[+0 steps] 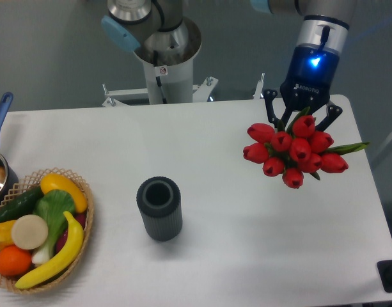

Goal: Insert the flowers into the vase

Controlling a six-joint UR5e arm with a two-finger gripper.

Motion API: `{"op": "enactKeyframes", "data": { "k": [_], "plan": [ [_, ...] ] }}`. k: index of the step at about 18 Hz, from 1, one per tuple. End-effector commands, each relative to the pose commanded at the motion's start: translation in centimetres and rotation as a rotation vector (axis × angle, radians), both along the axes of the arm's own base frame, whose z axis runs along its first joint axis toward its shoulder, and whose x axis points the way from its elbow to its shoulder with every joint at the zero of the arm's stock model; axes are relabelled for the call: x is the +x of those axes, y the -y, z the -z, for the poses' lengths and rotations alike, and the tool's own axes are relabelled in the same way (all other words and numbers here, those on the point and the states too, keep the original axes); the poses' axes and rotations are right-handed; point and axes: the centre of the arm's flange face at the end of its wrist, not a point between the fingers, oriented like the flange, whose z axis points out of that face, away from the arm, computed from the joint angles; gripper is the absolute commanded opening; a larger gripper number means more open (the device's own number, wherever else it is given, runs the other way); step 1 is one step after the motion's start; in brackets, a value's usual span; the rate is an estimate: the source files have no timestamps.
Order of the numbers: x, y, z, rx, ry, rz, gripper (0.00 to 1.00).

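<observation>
The flowers (pixel 293 151), a tight bunch of red tulip buds with green leaves, hang at the right side of the table with the buds facing the camera. My gripper (pixel 302 117) sits just behind them, its black fingers closed around the stems, which the buds hide. The bunch looks held above the table top. The vase (pixel 159 208), a dark grey ribbed cylinder with a thick round rim, stands upright near the table's middle, well to the left of and nearer than the flowers. Its mouth is open and shows nothing inside.
A wicker basket (pixel 80 185) of fruit and vegetables sits at the front left. A blue-handled pot (pixel 0 167) is at the left edge. The robot's base (pixel 164 70) stands behind the table. A dark object (pixel 391 276) lies off the front right corner.
</observation>
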Motion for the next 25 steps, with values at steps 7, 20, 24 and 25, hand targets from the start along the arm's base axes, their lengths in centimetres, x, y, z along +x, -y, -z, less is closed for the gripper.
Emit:
{"op": "enactKeyframes", "data": {
  "k": [7, 20, 24, 25],
  "plan": [
    [0.4, -0.3, -0.1, -0.008, -0.011, 0.008, 0.37],
    [4.9, -5.0, 0.7, 0.163, -0.015, 0.221, 0.36],
    [5.7, -6.3, 0.8, 0.324, -0.026, 0.344, 0.36],
    [5.7, -6.5, 0.5, 0.355, -0.024, 0.359, 0.36]
  ]
}}
